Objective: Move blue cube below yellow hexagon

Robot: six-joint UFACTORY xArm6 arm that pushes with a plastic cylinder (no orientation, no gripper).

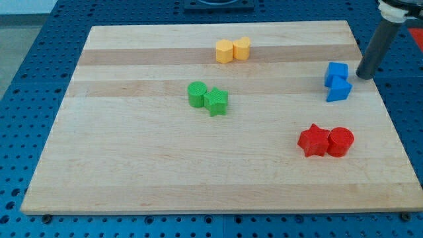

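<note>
The blue cube (336,72) sits near the view's right edge of the wooden board, touching a second blue block (340,89) just below it. The yellow hexagon (225,51) lies near the view's top centre, touching a yellow cylinder-like block (242,47) on its right. My tip (364,75) is just to the right of the blue cube, a small gap away from it. The dark rod rises up toward the view's top right corner.
A green cylinder (196,94) and a green star (215,101) sit together left of centre. A red star (314,140) and a red cylinder (340,141) sit together at the lower right. The board's right edge (380,99) runs close to my tip.
</note>
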